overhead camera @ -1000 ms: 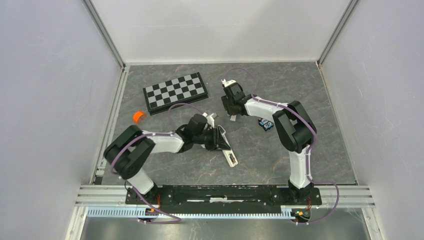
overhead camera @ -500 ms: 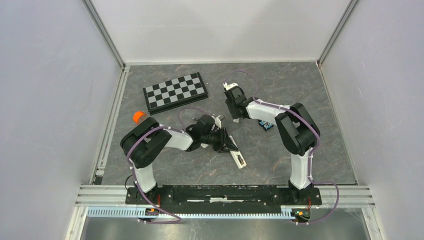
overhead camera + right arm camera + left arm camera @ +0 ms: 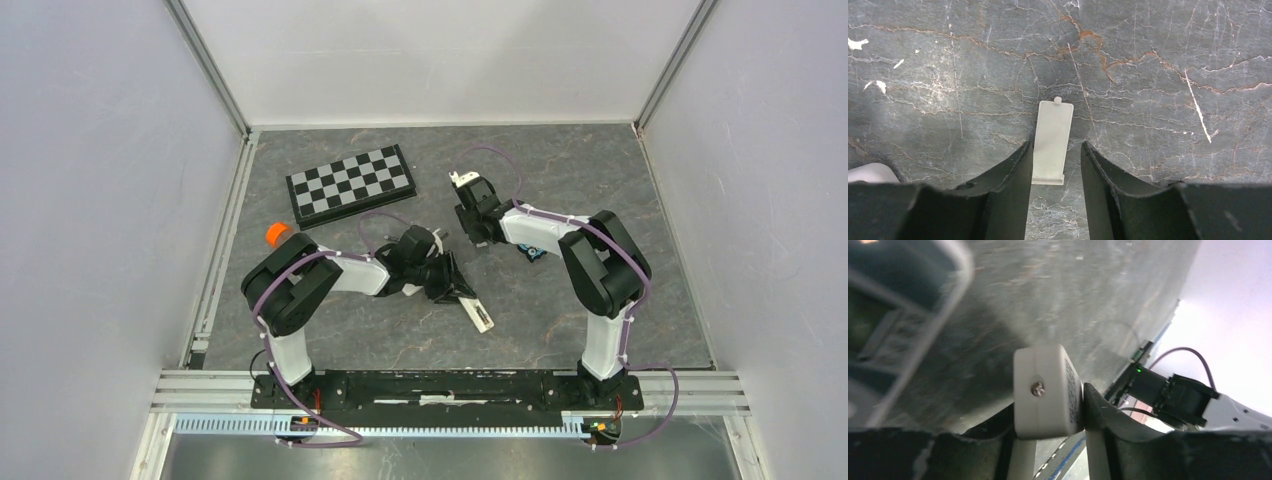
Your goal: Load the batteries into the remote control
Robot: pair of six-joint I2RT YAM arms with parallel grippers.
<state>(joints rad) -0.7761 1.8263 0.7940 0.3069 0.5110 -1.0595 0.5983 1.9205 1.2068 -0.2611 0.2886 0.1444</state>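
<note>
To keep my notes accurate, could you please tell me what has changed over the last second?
The left claw, gripping the remote control, carried it a little rightward as its elbow swung inward. The right claw slid slightly right and nearer, standing open over a small white cover plate. The chessboard and orange object stayed put.

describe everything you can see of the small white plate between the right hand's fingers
The small off-white rectangular plate looks like thin matte plastic, perhaps a battery cover. A little tab sticks out of its far end; a low lip crosses its near end. It lies flat on the grey veined tabletop, lengthwise between the black fingers of the right hand. One long edge meets one finger; bare tabletop shows between it and the other.
</note>
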